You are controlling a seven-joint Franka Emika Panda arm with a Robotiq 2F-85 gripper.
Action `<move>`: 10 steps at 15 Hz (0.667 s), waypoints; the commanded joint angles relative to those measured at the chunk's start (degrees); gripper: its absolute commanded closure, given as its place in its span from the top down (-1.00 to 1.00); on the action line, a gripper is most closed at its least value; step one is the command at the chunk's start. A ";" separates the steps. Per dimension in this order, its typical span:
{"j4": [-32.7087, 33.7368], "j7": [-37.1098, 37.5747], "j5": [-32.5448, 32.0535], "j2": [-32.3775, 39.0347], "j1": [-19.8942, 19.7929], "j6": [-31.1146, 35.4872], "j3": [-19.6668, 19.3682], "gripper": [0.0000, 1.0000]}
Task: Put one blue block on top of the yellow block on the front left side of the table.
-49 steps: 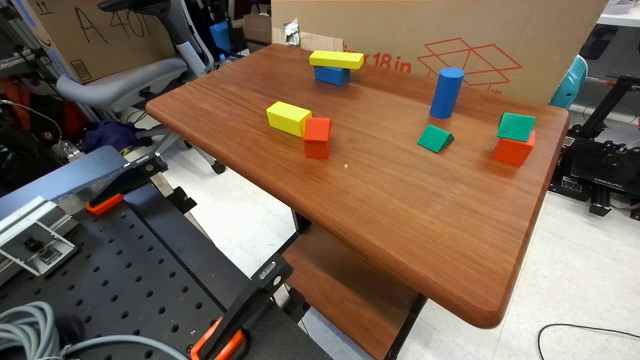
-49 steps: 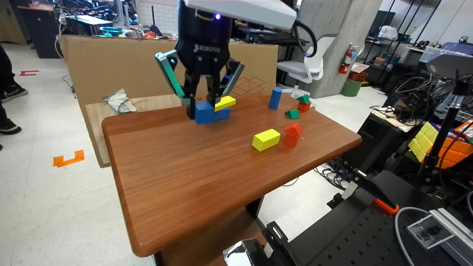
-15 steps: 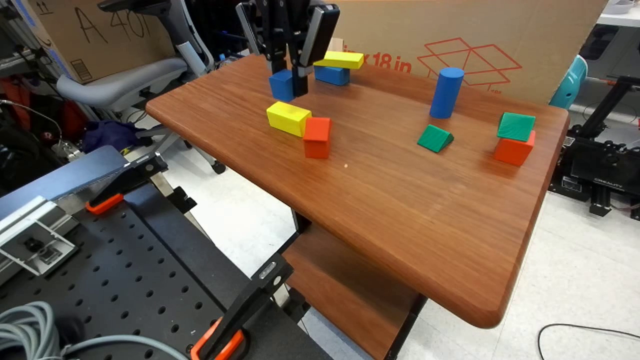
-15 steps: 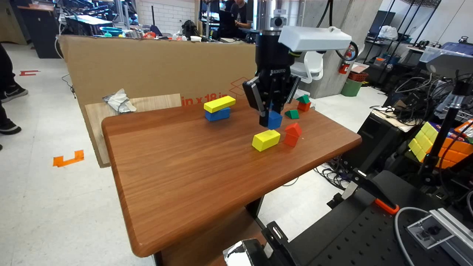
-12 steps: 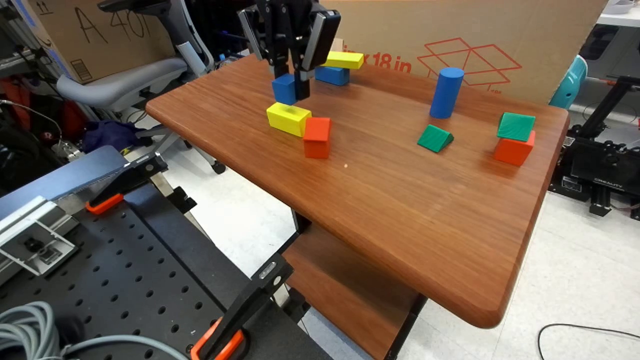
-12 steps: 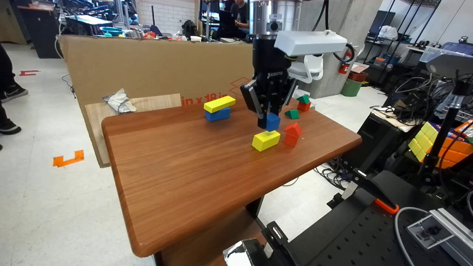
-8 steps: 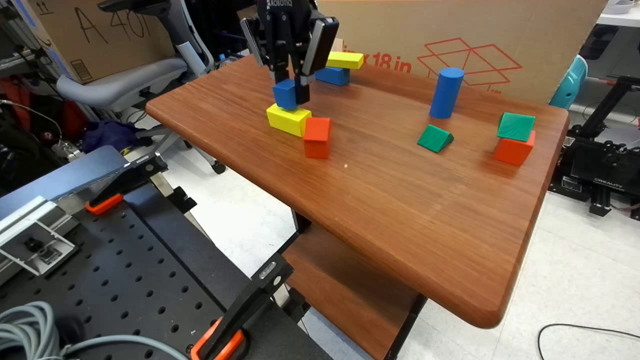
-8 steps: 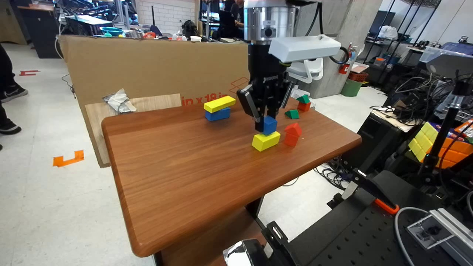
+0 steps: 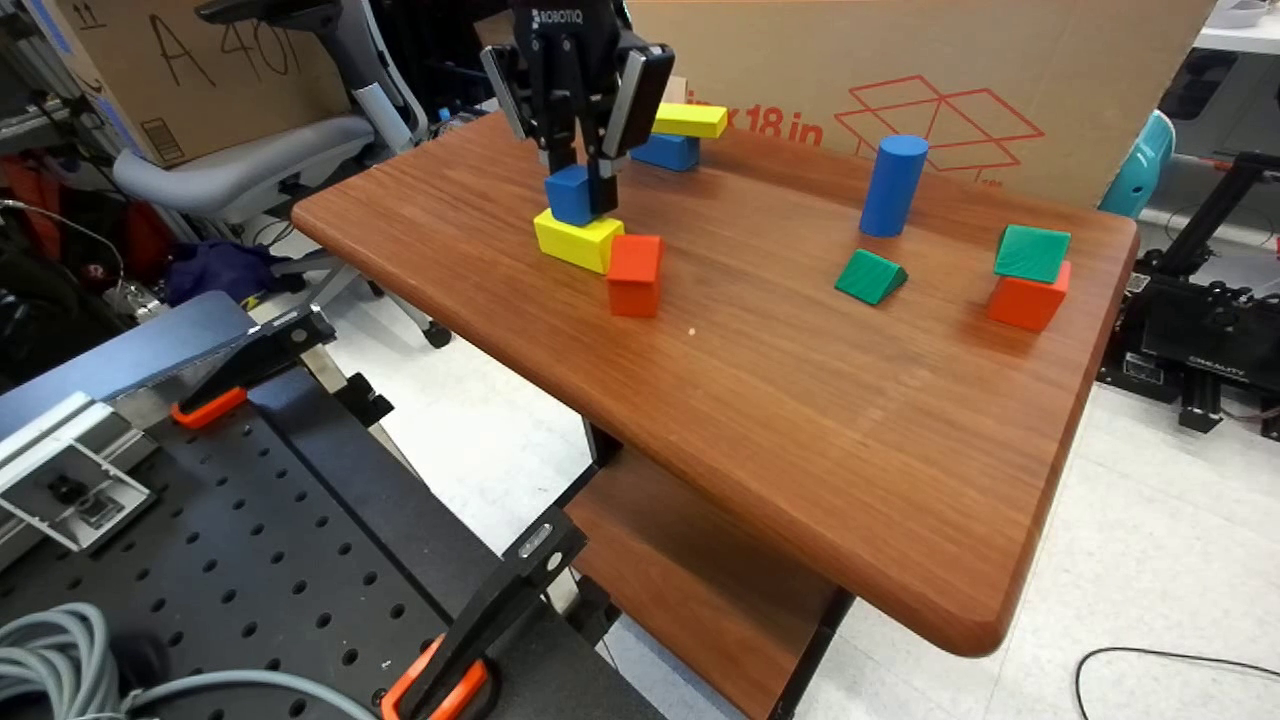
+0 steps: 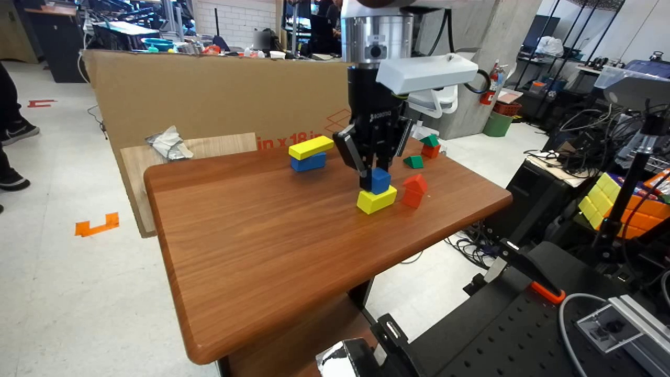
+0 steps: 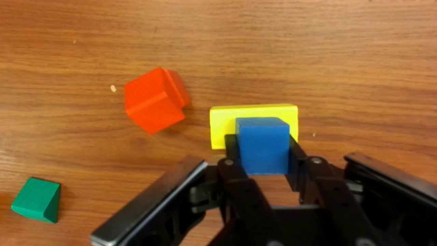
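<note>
The blue block [image 9: 570, 196] is a small blue cube. It sits at the top of the short thick yellow block [image 9: 578, 243] and appears to touch it. The blue block also shows in an exterior view [image 10: 381, 180] and in the wrist view [image 11: 263, 148]. My gripper [image 9: 582, 180] points down with a finger on each side of the blue block, shut on it. In the wrist view the yellow block [image 11: 221, 130] shows on both sides of the cube, partly hidden by it and the fingers. The yellow block stands on the reddish-brown table [image 9: 800, 420].
A red stack [image 9: 634, 276] stands close beside the yellow block. Behind the gripper a long yellow bar [image 10: 311, 147] lies on a blue piece [image 10: 308, 162]. A blue cylinder [image 9: 893, 186], a green wedge [image 9: 870, 277] and a green-topped red block [image 9: 1028, 304] stand farther along the table.
My gripper has carried the blue block from beside the long yellow bar's stack to over the yellow block. It has since lowered until the cube meets the yellow block's top.
</note>
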 commanded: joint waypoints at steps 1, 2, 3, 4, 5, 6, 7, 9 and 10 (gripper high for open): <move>0.52 1.38 -1.40 0.80 0.97 -0.49 -0.87 0.17; 0.17 1.15 -1.22 0.44 0.89 -0.43 -0.74 0.19; -0.58 1.12 -0.92 -0.29 0.83 -0.13 -0.58 0.28; -1.43 1.03 -0.63 -1.21 0.79 0.25 -0.38 0.44; -2.59 0.61 0.65 -2.77 0.46 0.43 0.24 0.58; -3.60 0.37 1.37 -4.12 0.33 0.81 0.68 0.75; -4.79 0.08 1.99 -6.04 0.27 1.02 1.19 0.88; -7.65 0.69 2.11 -11.11 0.81 1.75 1.91 1.00; -8.74 0.52 2.39 -13.53 0.96 2.07 2.44 1.00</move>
